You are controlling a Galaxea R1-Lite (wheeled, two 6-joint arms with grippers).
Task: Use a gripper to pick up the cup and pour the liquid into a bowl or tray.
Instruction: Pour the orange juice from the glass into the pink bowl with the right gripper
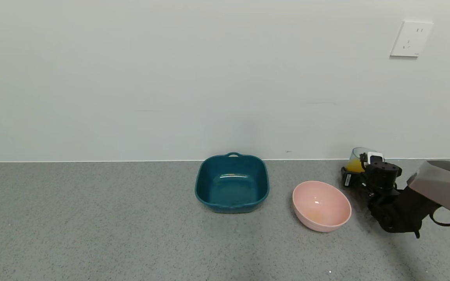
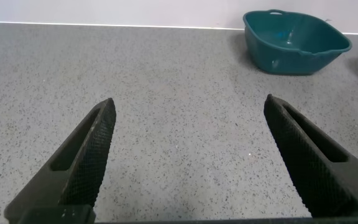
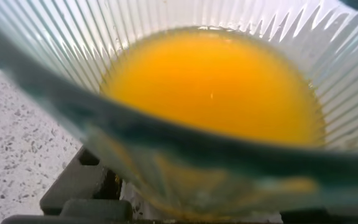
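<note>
Orange liquid (image 3: pixel 213 93) fills cup (image 3: pixel 185 124), right gripper (image 1: pixel 359 171) clamped round it near table's back right; I expect slosh, thin wall. Left gripper (image 2: pixel 188 158) spread, idle.

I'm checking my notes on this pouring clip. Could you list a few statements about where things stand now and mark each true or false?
1. The cup holds orange liquid. True.
2. The right pincer is at the cup. True.
3. The pink bowl is full of juice. False: only a faint orange trace lies at its bottom.
4. The teal tray sits to the right of the bowl. False: it is to the bowl's left.
5. The left pincer grips the tray. False: it is open over bare counter.
</note>
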